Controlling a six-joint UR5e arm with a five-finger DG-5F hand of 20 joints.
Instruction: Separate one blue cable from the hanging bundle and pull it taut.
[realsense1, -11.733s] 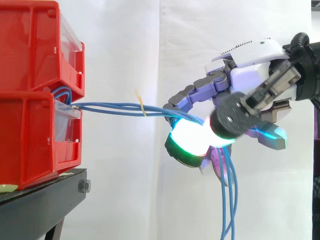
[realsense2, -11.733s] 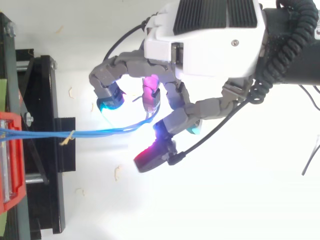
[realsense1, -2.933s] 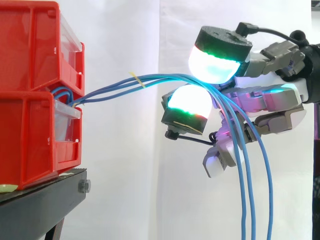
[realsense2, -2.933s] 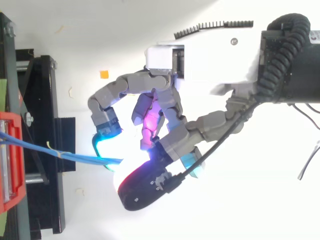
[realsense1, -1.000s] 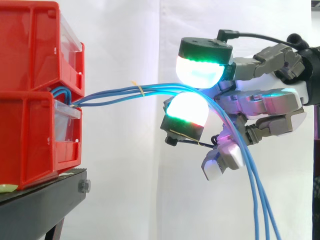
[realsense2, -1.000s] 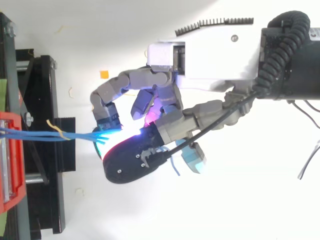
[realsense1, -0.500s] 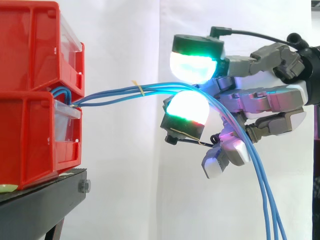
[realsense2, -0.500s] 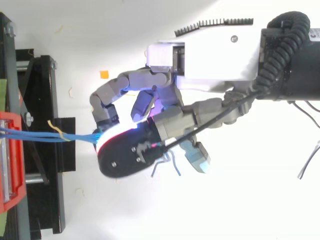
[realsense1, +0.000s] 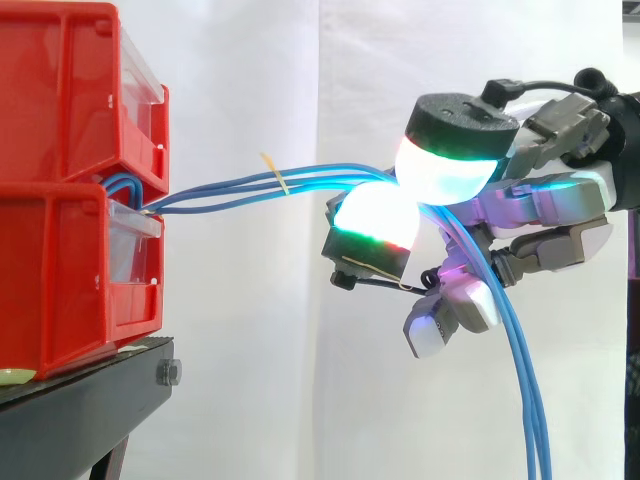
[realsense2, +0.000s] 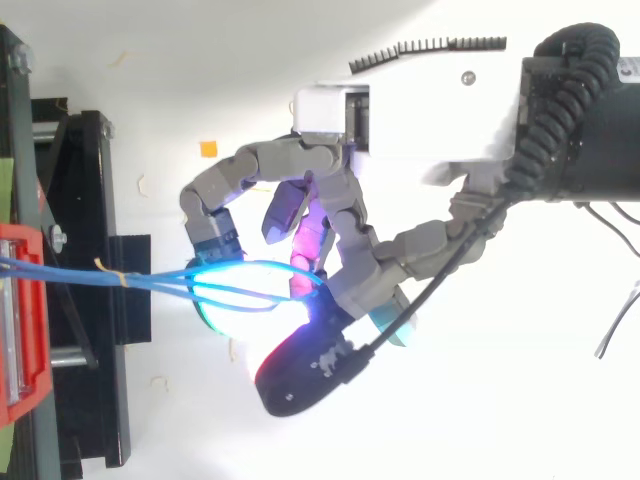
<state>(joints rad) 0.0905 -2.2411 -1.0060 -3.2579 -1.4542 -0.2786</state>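
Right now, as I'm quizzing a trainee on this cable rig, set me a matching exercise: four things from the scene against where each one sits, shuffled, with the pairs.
Things:
1. blue cables
2. yellow tie
3. red bins
4. black stand

Places:
A. under the bins
B. stacked one on the other, at the side view's left
C. round the cables, between the bins and the hand
D. from the bins through the curled fingers, then hanging down

Pairs: 1-D; 2-C; 3-B; 4-A.
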